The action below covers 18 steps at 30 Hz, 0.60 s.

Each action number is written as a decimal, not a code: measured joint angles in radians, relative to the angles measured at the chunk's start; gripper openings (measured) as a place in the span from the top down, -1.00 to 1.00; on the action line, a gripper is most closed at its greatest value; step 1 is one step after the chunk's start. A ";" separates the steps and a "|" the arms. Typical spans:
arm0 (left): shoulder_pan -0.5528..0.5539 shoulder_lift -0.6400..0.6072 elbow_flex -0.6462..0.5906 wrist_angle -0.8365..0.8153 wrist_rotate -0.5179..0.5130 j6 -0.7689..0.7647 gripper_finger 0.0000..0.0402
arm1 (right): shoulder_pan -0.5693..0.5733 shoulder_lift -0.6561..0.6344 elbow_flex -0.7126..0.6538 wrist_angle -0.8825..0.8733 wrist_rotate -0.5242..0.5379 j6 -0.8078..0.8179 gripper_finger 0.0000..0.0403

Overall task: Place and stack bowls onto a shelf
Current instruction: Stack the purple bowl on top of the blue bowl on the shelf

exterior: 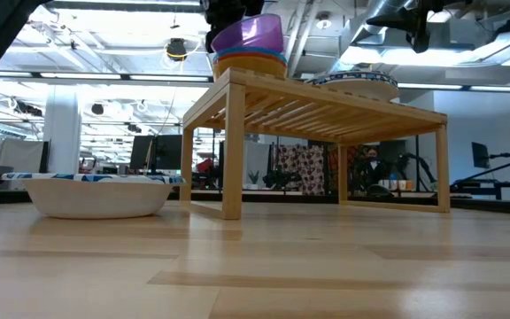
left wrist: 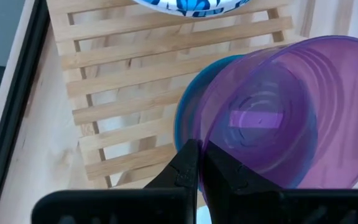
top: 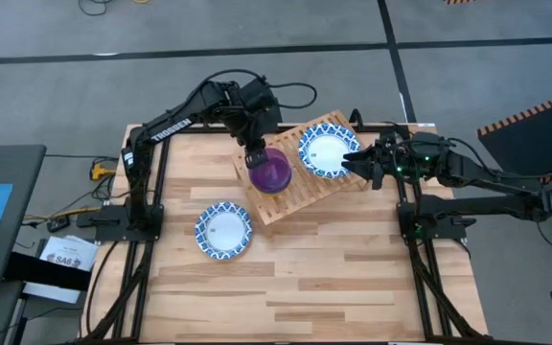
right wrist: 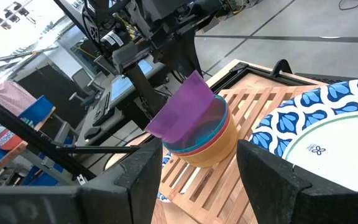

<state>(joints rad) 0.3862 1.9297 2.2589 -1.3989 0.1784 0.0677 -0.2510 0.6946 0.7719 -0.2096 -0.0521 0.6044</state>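
A purple plastic bowl (top: 272, 172) sits tilted on a stack of teal, yellow and orange bowls (exterior: 251, 62) at the left end of the slatted wooden shelf (top: 300, 196). My left gripper (left wrist: 199, 163) is shut on the purple bowl from above. A blue-rimmed white bowl (top: 328, 151) rests on the shelf's far right part. Another blue-rimmed white bowl (top: 224, 230) stands on the table, left of and nearer than the shelf. My right gripper (right wrist: 197, 180) is open. It hovers above the shelf's right edge beside the bowl there and touches nothing. My left gripper pinches the purple bowl's rim (left wrist: 211, 144) on its far left side, one finger inside the bowl and one outside. The fingers (left wrist: 185, 167) come from above, pointing down. The bowl (exterior: 248, 34) is tilted, held side raised, and its lower part sits in the teal bowl (left wrist: 188, 115).
The shelf stands on four legs (exterior: 232, 159), turned at an angle to the table's edges. Bare slats (left wrist: 123, 93) lie between the stack and the patterned bowl. The wooden tabletop (top: 333, 278) stretches toward the near edge. Arm frames stand at the table's left and right sides.
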 joint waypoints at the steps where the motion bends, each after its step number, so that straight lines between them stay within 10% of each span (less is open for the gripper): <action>1: 0.000 0.000 0.000 -0.001 0.000 0.001 1.00 | 0.000 0.000 0.000 0.000 0.000 0.000 -0.15; 18: 0.001 0.000 0.000 0.002 -0.026 0.002 0.38 | 0.000 0.000 0.000 0.000 0.000 -0.001 -0.15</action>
<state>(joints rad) 0.3870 1.9297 2.2585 -1.3972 0.1520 0.0700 -0.2510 0.6945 0.7719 -0.2092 -0.0521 0.6037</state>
